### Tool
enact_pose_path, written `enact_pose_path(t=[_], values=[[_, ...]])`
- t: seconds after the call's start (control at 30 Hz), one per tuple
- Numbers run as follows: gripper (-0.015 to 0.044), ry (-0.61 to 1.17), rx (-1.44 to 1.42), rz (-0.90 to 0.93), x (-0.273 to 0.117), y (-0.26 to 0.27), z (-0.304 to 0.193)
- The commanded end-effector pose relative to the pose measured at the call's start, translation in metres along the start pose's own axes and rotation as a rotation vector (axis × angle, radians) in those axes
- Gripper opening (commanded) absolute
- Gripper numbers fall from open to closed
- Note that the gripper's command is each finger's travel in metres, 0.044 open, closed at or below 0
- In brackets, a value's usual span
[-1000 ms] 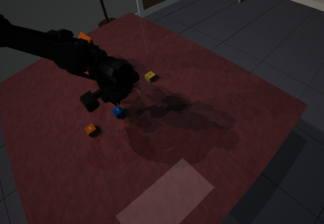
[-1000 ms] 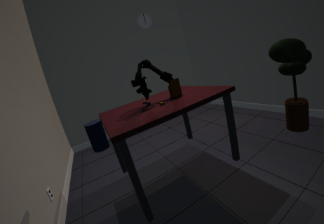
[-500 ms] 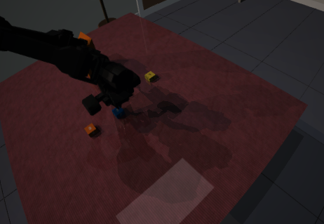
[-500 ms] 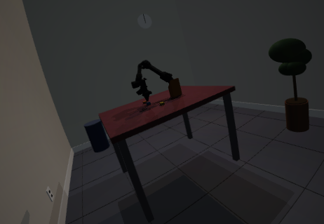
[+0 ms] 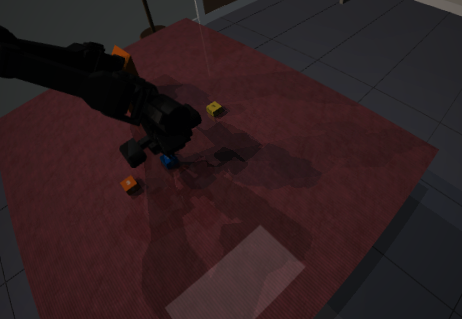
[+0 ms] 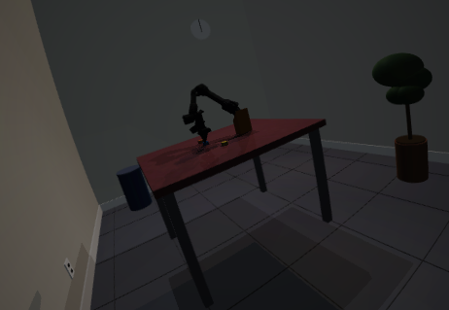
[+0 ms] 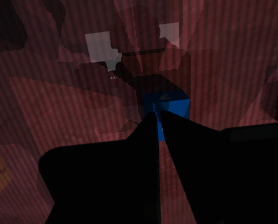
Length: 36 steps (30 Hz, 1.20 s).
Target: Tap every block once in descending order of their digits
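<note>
While the blue block (image 7: 170, 107) rests on the red surface (image 5: 325, 159), it is met at its near top edge by the tips of the fingers, which are drawn almost completely together, only a thin slit showing between them in the wrist view. Nothing is gripped between them; whether the tips touch the block cannot be told. From above, the blue block (image 5: 169, 161) is partly covered by the black gripper (image 5: 167, 151). An orange block (image 5: 129, 183) is seen nearby, and a yellow block (image 5: 214, 108) lies apart on the other side of the arm.
</note>
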<state>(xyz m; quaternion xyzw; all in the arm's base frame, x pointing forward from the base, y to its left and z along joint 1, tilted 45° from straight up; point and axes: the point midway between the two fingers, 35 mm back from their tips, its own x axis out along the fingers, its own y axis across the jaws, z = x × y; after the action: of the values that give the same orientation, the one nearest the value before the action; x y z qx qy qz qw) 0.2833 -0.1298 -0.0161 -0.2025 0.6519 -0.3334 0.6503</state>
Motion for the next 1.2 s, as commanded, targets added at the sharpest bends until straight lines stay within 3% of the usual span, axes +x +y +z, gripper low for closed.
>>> enact_pose_path(t=[0.0,0.2,0.43,0.6,0.83,1.07,1.17], values=[[0.002,0.003,-0.001,-0.001,-0.018,0.0,-0.001],[0.002,0.006,-0.002,-0.001,-0.029,0.0,-0.001],[0.002,0.006,-0.003,0.001,-0.107,0.0,-0.001],[0.002,0.006,-0.003,0.002,-0.107,-0.003,0.0],[0.002,0.006,-0.003,-0.002,-0.108,-0.116,-0.01],[0.002,0.006,-0.003,-0.003,-0.105,-0.121,-0.011],[0.002,0.006,-0.002,-0.001,-0.067,-0.12,-0.009]])
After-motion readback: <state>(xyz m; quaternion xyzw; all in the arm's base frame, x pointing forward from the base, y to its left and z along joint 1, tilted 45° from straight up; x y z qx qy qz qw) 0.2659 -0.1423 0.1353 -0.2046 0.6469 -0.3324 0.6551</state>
